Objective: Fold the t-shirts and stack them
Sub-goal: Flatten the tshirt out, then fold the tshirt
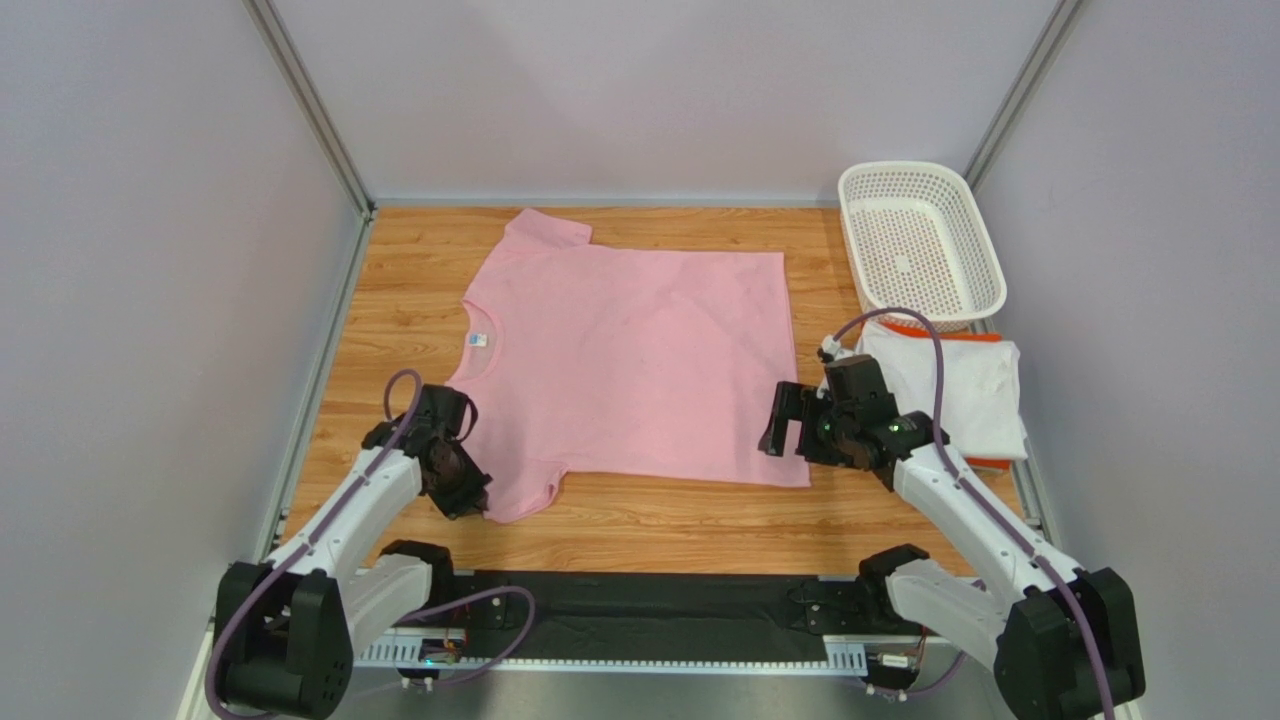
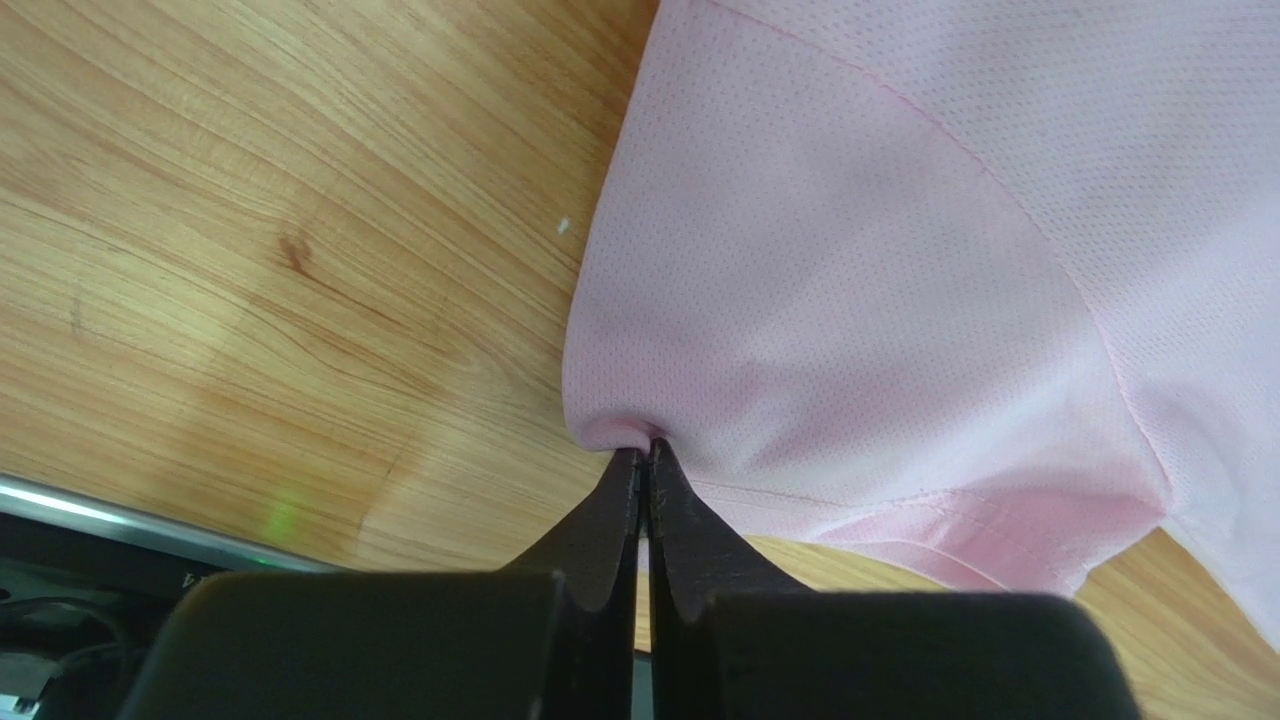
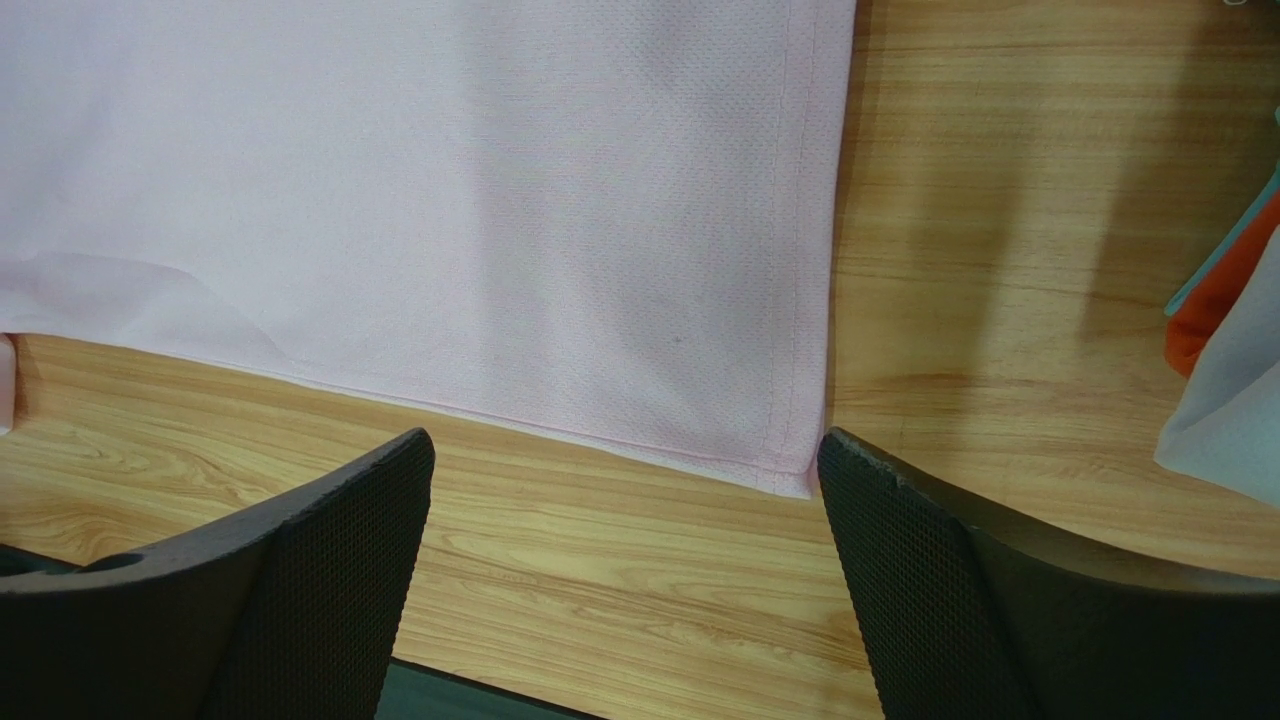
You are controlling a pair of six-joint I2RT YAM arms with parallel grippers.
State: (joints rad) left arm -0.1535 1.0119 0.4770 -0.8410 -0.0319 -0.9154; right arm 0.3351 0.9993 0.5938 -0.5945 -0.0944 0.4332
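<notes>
The spread t-shirt (image 1: 631, 360) was laid flat on the worktop (image 1: 406, 285). The folded t-shirt (image 1: 969, 390) was set just to its right, and the basket (image 1: 920, 240) to its right and farther back. The left tool (image 1: 473, 503) was placed at its near left sleeve, and the right tool (image 1: 789, 435) above its near right corner.

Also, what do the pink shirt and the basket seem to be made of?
The pink shirt: soft knit cloth, probably a fine mesh synthetic; tiny dots show in the weave, matte. The basket: white plastic, it seems; stiff perforated walls.
</notes>
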